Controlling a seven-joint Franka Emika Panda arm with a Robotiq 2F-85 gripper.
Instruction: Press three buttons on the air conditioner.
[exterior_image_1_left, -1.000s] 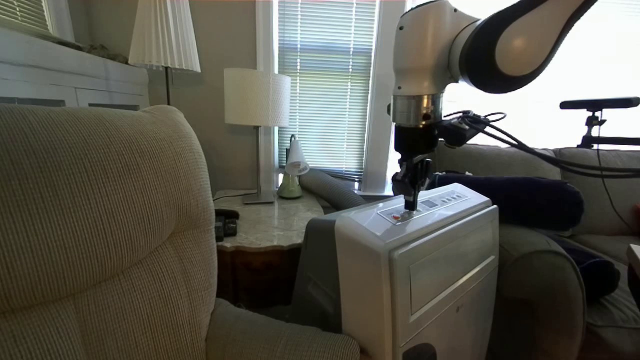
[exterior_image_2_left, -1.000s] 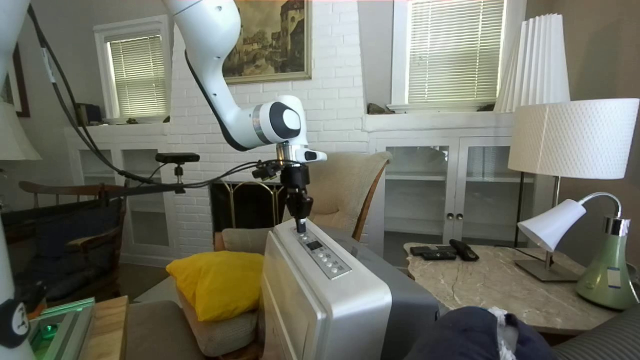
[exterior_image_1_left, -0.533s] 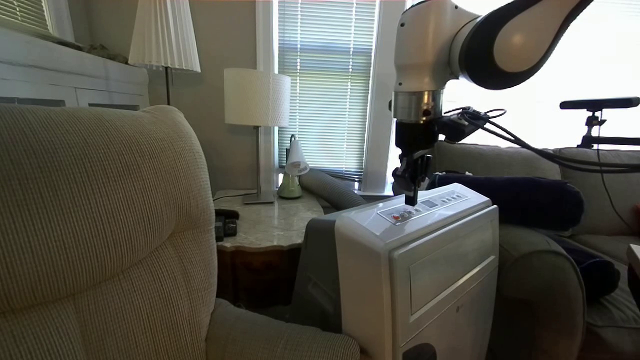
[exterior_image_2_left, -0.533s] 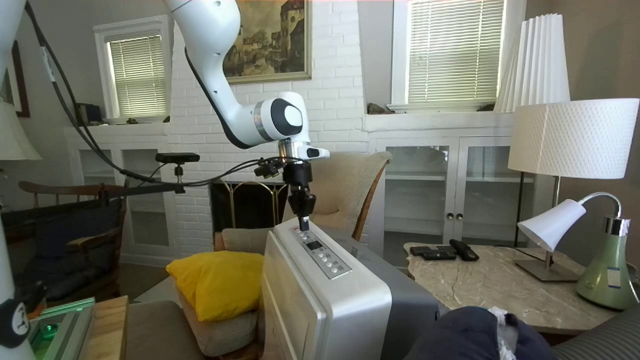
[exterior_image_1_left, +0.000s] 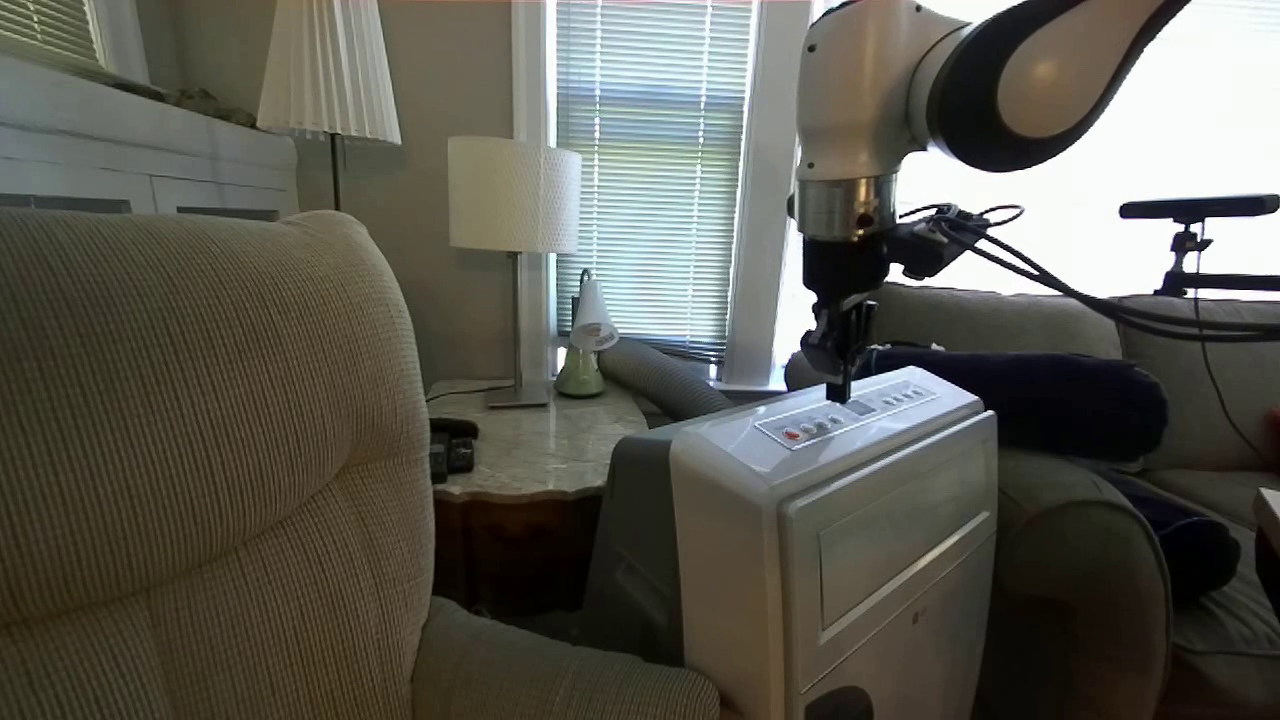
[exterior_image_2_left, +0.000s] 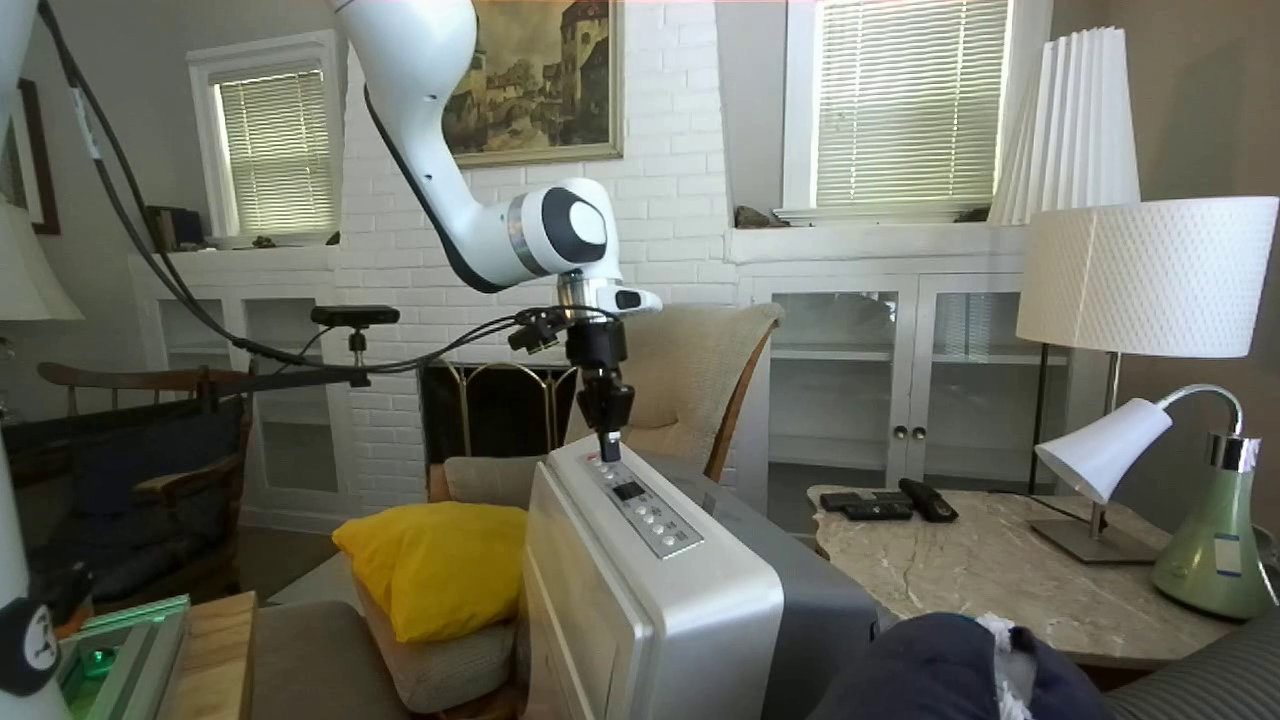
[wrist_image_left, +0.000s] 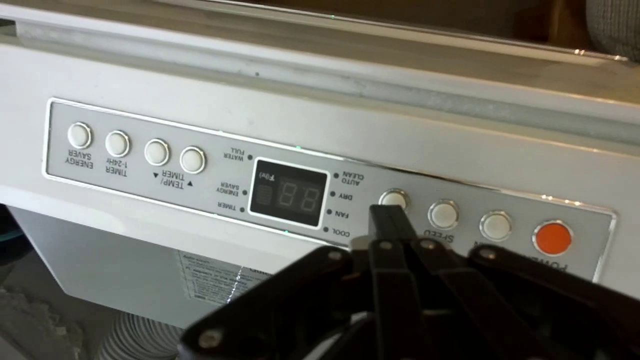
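The white boxy air conditioner (exterior_image_1_left: 735, 550) stands in both exterior views (exterior_image_2_left: 690, 610), with a grey control strip on top. In the wrist view the strip shows an orange power button (wrist_image_left: 552, 238), a white button (wrist_image_left: 496, 225), the speed button (wrist_image_left: 443, 214) and a white button nearest the display (wrist_image_left: 394, 197). The display (wrist_image_left: 289, 194) looks unlit. Several more white buttons (wrist_image_left: 156, 152) lie beyond it. My gripper (wrist_image_left: 392, 215) is shut and empty, pointing down. Its tips overlap the lower part of the button nearest the display. In an exterior view the tips (exterior_image_1_left: 838, 393) appear slightly above the strip.
A beige armchair (exterior_image_1_left: 210, 420) stands beside the unit. A marble-topped side table (exterior_image_2_left: 930, 560) holds lamps and remotes. A grey hose (exterior_image_1_left: 665, 378) runs behind the unit. A yellow cushion (exterior_image_2_left: 440, 565) and a dark bundle (exterior_image_1_left: 1040, 400) on the sofa flank it.
My gripper has risen from the control strip and shifted along it toward the display, away from the orange button. It has stayed shut. The air conditioner has not moved.
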